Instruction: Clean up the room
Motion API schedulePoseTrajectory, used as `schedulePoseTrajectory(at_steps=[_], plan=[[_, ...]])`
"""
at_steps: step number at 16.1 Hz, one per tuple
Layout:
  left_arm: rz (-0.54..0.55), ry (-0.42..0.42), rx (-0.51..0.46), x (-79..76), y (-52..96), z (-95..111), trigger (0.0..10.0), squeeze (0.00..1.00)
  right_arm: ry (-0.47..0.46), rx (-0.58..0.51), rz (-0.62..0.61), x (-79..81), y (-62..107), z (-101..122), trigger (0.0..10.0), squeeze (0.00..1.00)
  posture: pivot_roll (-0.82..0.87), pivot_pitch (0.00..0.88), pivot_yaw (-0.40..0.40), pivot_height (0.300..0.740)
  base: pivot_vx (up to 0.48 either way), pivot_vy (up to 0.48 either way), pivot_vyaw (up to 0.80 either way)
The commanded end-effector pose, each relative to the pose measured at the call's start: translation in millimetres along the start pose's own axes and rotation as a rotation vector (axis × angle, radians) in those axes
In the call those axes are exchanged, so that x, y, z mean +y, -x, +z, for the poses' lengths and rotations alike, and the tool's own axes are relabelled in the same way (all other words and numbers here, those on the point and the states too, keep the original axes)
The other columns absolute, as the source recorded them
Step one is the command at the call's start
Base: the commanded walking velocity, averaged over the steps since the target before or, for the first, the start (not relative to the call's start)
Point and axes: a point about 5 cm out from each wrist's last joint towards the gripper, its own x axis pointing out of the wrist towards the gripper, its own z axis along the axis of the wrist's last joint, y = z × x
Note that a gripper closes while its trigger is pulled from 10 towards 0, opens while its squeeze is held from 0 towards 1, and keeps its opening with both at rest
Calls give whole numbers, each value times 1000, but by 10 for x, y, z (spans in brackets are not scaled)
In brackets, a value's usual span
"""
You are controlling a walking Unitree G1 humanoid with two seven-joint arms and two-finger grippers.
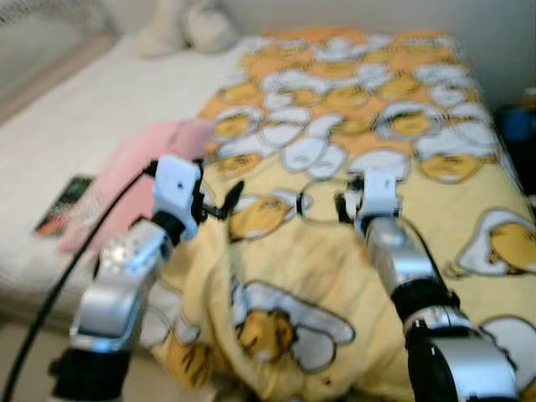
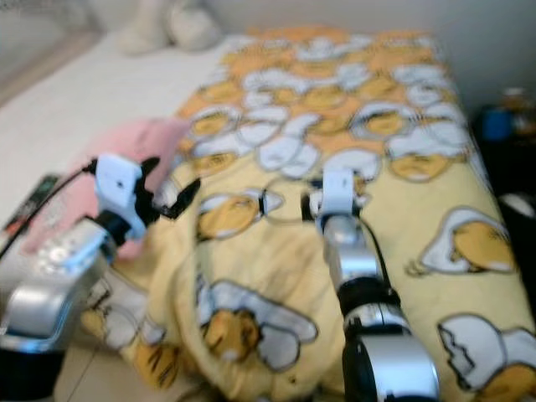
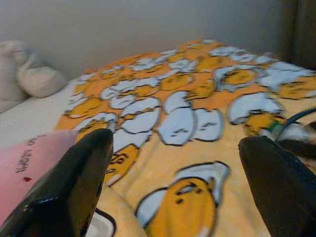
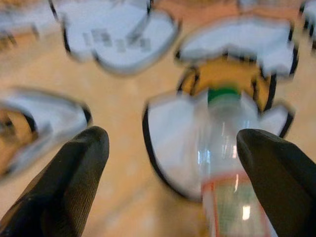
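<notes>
A clear plastic bottle (image 4: 228, 168) with a green cap lies on the yellow egg-patterned blanket (image 1: 352, 126) that covers the bed. My right gripper (image 4: 173, 163) is open just above the blanket, and the bottle lies between its fingers, close to one fingertip (image 4: 276, 168), not gripped. In the left eye view that gripper (image 1: 347, 199) hovers over the middle of the blanket. My left gripper (image 1: 222, 203) is open too, held above the blanket's left edge beside a pink pillow (image 1: 134, 180). Nothing sits between its fingers (image 3: 69, 187). The frames are blurred.
A dark flat item like a book (image 1: 65, 203) lies on the white sheet (image 1: 92, 109) at the left. Pale soft toys or pillows (image 1: 180, 29) rest at the head of the bed. A blue object (image 1: 519, 126) stands in the dark space right of the bed.
</notes>
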Motion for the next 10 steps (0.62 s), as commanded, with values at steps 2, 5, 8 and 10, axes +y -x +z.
schedulePoseTrajectory(at_steps=[2,5,8,10], plan=[[-107,10,24,-74,92,72,10000,0,47,1,-136,-184,-20,-72,10000,0,41,114,153,740,0,0,0],[-102,18,46,-90,207,60,10000,0,72,-213,-201,-264,-17,244,10000,0,49,135,152,740,0,0,0],[-137,32,82,-202,237,2,10000,0,47,-150,-217,-303,-28,118,10000,0,44,143,146,740,0,0,0],[-151,33,108,-243,249,-36,10000,0,42,-55,-188,-280,-26,-62,10000,0,42,144,146,740,0,0,0]])
